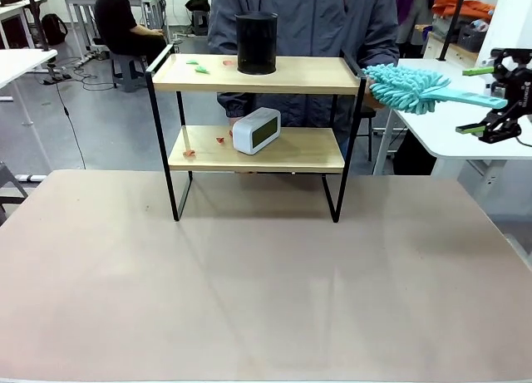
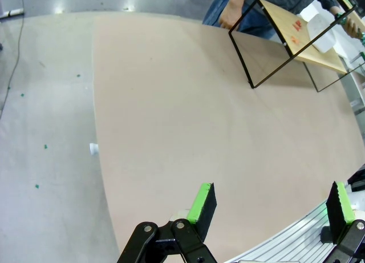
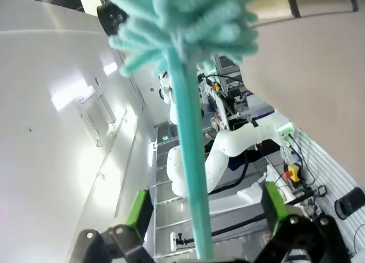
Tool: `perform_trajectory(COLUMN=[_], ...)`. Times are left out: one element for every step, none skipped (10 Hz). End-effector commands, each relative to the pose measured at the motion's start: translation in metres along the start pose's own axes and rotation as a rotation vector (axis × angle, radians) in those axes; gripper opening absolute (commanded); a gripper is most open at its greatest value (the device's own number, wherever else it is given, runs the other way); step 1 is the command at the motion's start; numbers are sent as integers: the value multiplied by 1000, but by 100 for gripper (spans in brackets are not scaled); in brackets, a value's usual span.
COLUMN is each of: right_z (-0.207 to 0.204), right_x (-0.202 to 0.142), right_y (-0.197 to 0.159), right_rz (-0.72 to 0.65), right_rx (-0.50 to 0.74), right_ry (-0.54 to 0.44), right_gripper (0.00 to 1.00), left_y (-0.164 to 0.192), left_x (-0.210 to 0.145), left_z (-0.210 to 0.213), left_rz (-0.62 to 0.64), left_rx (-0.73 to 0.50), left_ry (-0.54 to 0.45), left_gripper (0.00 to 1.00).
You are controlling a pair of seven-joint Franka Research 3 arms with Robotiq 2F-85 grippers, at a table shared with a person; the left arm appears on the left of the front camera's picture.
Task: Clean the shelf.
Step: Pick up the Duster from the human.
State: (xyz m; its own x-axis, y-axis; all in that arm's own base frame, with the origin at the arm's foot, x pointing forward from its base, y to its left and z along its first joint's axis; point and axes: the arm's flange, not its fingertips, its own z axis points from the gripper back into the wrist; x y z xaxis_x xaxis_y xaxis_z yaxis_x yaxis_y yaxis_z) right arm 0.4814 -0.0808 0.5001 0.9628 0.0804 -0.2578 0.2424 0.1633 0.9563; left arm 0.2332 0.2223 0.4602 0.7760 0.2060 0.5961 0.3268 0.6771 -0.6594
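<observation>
Looking across the front view, I find the shelf (image 1: 249, 84) at upper centre on the surface (image 1: 266, 275). At the right edge my right pincer (image 1: 474, 100) gapes around a teal duster (image 1: 407, 88) (handle between the pads).

Left wrist view: my left pincer (image 2: 270, 200) hangs released, with the shelf (image 2: 296, 37) at upper right.

Right wrist view: the duster (image 3: 182, 23) handle runs up between spread pads.

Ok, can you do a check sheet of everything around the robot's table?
Surface: tan table, shelf standing at its far side.
Job's things: shelf; teal duster beside its top board.
Clutter: black cup, green scraps on the top board; white clock, red scraps on the lower board.
Claws: left claw open over the table; right claw open, duster handle between its pads.
Cables: black cable on the floor.
Surroundings: person behind the shelf; white table.
</observation>
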Motion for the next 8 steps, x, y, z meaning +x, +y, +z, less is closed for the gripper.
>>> perform_trajectory(right_z=[-6, -8, -9, -12, -13, -13, -10, -8], right_x=[15, 20, 26, 30, 32, 32, 33, 31], right_y=[15, 16, 16, 16, 16, 17, 18, 19], right_rz=[35, 27, 22, 19, 27, 35, 36, 41], right_rx=[1, -14, -45, -57, -57, -56, -59, -59], right_ry=[-30, -49, -81, -102, -112, -137, -163, -176], right_gripper=[100, 100, 100, 100, 100, 100, 100, 100], left_y=[-1, -1, -1, -1, -1, -1, -1, -1], left_x=[1, 1, 1, 1, 1, 1, 1, 1], left_z=[0, 0, 0, 0, 0, 0, 0, 0], left_rz=[-22, -22, -22, -22, -22, -22, -22, -22], left_rx=[-14, -14, -14, -14, -14, -14, -14, -14], left_ry=[-16, -16, -16, -16, -16, -16, -16, -16], left_gripper=[100, 100, 100, 100, 100, 100, 100, 100])
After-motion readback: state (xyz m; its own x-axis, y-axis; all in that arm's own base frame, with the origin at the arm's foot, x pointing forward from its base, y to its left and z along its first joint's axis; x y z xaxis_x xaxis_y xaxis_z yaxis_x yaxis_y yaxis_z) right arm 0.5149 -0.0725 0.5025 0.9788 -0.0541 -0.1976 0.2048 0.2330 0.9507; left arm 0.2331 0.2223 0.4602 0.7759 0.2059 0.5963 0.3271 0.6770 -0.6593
